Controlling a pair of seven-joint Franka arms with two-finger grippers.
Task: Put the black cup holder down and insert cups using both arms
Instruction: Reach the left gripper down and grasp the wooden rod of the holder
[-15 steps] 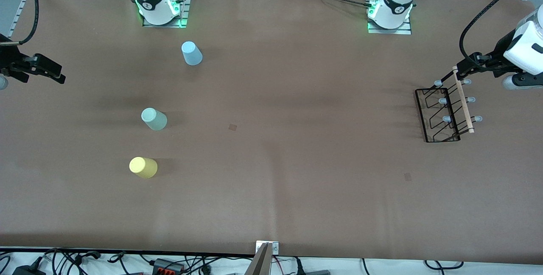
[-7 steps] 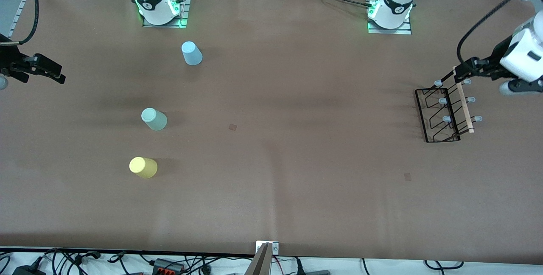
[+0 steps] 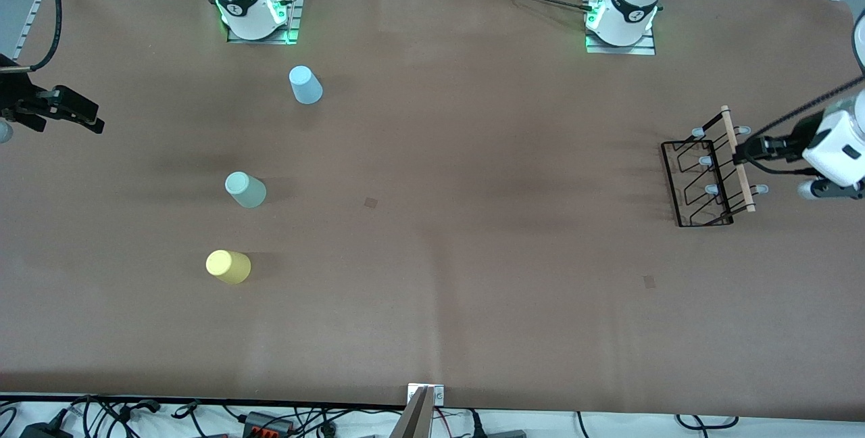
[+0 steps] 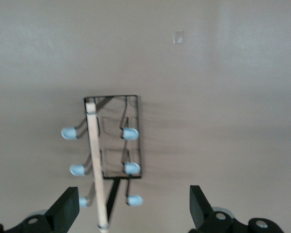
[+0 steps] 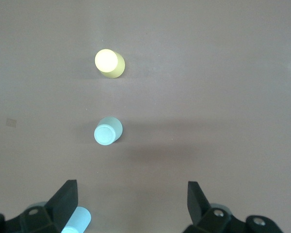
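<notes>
- The cup holder (image 3: 706, 181) stands on the tabletop (image 3: 473, 255) at the left arm's end.
- Three cups (image 3: 244, 189) stand apart toward the right arm's end, in a line running nearer the front camera.

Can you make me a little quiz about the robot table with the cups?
1. True or false: a cup already sits on the black cup holder.
2. Which cup is nearest the front camera? A mint green cup B yellow cup C light blue cup
3. The left gripper hangs over the holder's wooden ____.

Key: 1 false. 2 B. 3 handle.
</notes>
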